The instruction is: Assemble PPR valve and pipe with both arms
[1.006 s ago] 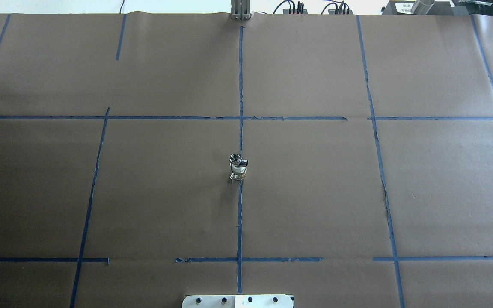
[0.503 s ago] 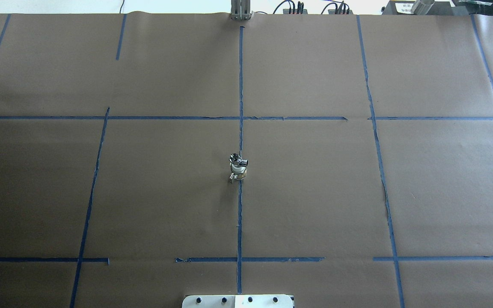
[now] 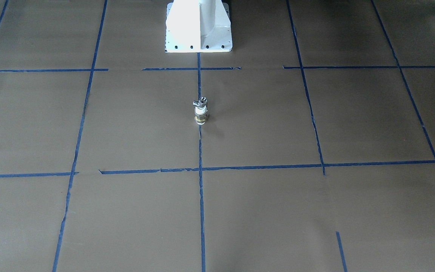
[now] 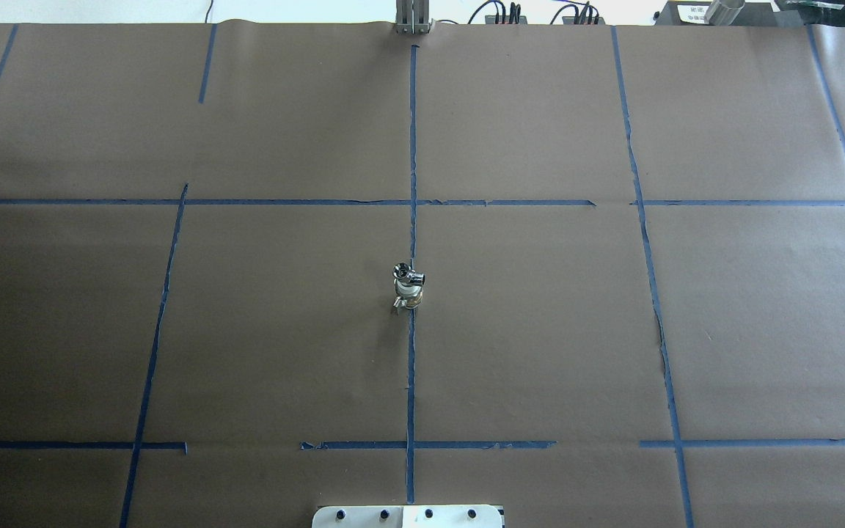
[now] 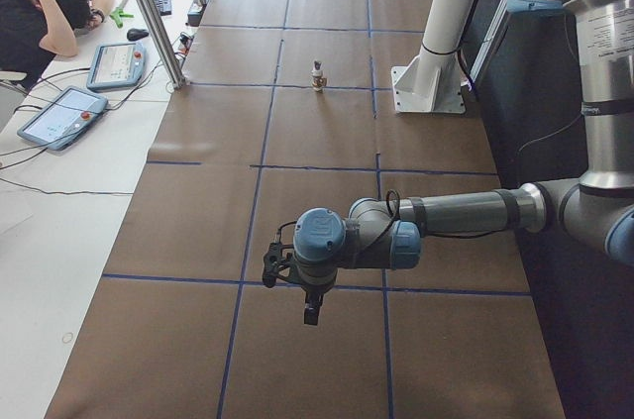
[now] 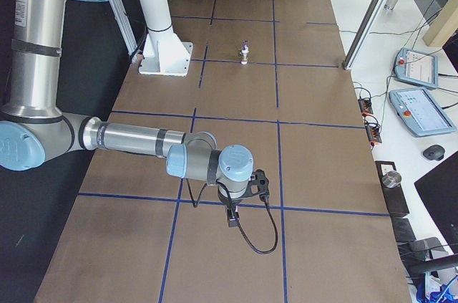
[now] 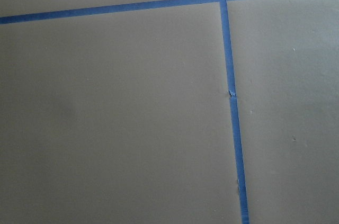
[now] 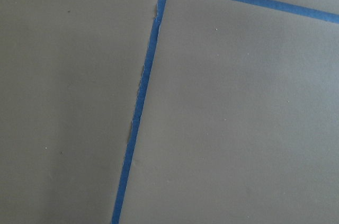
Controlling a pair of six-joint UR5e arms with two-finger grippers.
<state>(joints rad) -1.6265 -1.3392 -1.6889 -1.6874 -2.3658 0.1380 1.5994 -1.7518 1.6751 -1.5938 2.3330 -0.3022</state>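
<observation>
A small assembly with a chrome valve on top of a white pipe piece and a brass ring (image 4: 408,287) stands upright on the centre tape line; it also shows in the front view (image 3: 200,111) and, small, in both side views (image 5: 318,75) (image 6: 245,52). My left gripper (image 5: 311,312) hangs over the table's left end, far from it. My right gripper (image 6: 232,217) hangs over the right end, also far. Both show only in side views, so I cannot tell whether they are open or shut. The wrist views show only paper and tape.
Brown paper with blue tape lines (image 4: 412,147) covers the table. The white robot base (image 3: 198,26) stands at the near edge. An operator (image 5: 45,3) and tablets (image 5: 64,114) (image 6: 422,113) are beyond the far edge, with a metal post (image 5: 149,13).
</observation>
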